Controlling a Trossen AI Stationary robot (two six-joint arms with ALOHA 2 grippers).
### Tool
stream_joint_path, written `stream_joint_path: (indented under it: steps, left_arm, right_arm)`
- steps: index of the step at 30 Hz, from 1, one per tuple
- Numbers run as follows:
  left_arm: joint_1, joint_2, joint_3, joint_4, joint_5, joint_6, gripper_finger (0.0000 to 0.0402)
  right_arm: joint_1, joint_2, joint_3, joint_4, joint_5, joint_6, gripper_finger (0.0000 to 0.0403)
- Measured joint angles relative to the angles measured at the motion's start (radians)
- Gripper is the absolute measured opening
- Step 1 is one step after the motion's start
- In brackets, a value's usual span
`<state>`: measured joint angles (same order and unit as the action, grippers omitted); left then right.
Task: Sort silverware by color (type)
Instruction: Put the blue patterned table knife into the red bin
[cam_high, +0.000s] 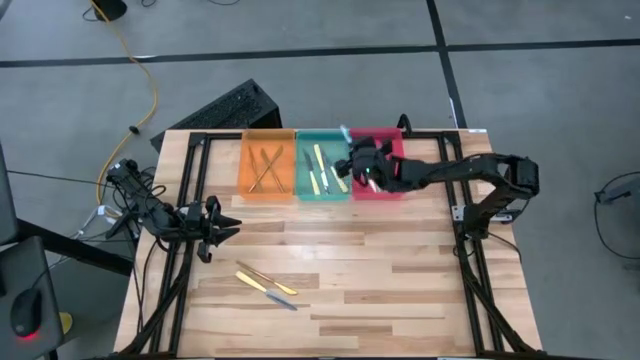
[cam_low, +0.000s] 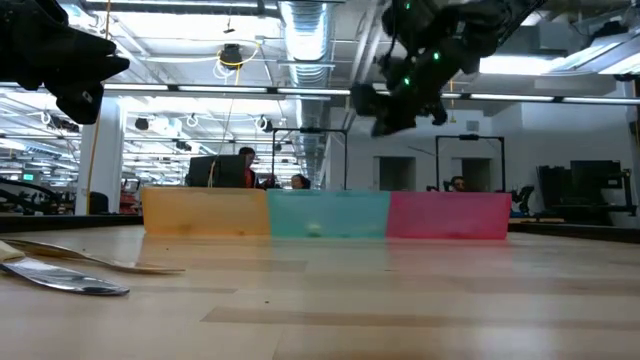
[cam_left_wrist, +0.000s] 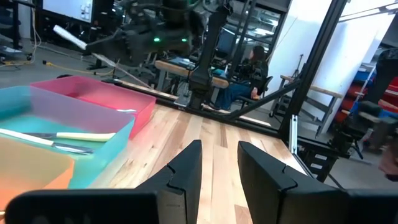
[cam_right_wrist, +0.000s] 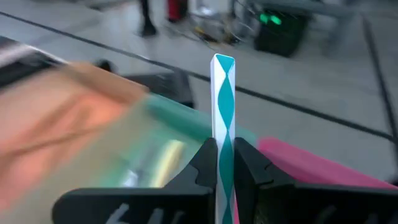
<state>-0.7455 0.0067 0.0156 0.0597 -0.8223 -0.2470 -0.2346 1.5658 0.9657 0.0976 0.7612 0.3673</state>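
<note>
Right gripper (cam_right_wrist: 225, 163) clamped tight on a utensil with a teal-and-white patterned handle (cam_right_wrist: 223, 118), that handle standing up straight between the two dark fingers (cam_right_wrist: 205, 163). Held high, above the red tray (cam_high: 380, 190) and near its border with the green tray (cam_high: 322, 188). Below and just beside this gripper, in the green tray: pale yellow-handled pieces (cam_high: 320, 168) lying lengthwise. Farther off to the same side, in the orange tray (cam_high: 266, 188): thin bronze-gold pieces (cam_high: 266, 166) crossed over one another. One silver piece (cam_left_wrist: 124, 111) visible inside the red tray from the left wrist view.

Left gripper (cam_high: 214, 230) well apart from the right one, high over the bare wood at the table's (cam_high: 400, 280) left side, fingers (cam_left_wrist: 186, 168) parted a little with nothing between them. Just in front of that gripper, toward the table's front edge: two loose utensils (cam_high: 266, 282) on the wood, one all gold and one yellow-handled with a bluish-silver blade, lying close together at a slant.

Beyond the trays, in the low view: people seated at desks (cam_low: 245, 165) in the room behind.
</note>
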Motion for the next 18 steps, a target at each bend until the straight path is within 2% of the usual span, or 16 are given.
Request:
stream_joint_path:
  steps: [5,9,14,18]
  left_arm:
    - [0.000,0.000,0.000,0.000,0.000,0.000,0.0089]
    - [0.000,0.000,0.000,0.000,0.000,0.000,0.0089]
    - [0.000,0.000,0.000,0.000,0.000,0.000,0.0089]
    - [0.000,0.000,0.000,0.000,0.000,0.000,0.0089]
  right_arm:
    - [-0.099,0.010,-0.004,-0.152,-0.001,0.028,0.0038]
    - [-0.158,0.009,-0.038,-0.191,-0.013,0.051,0.0038]
    - [-0.222,0.010,-0.084,-0.187,-0.074,0.046,0.0038]
    - [-0.256,0.010,-0.161,-0.095,-0.120,0.006,0.0038]
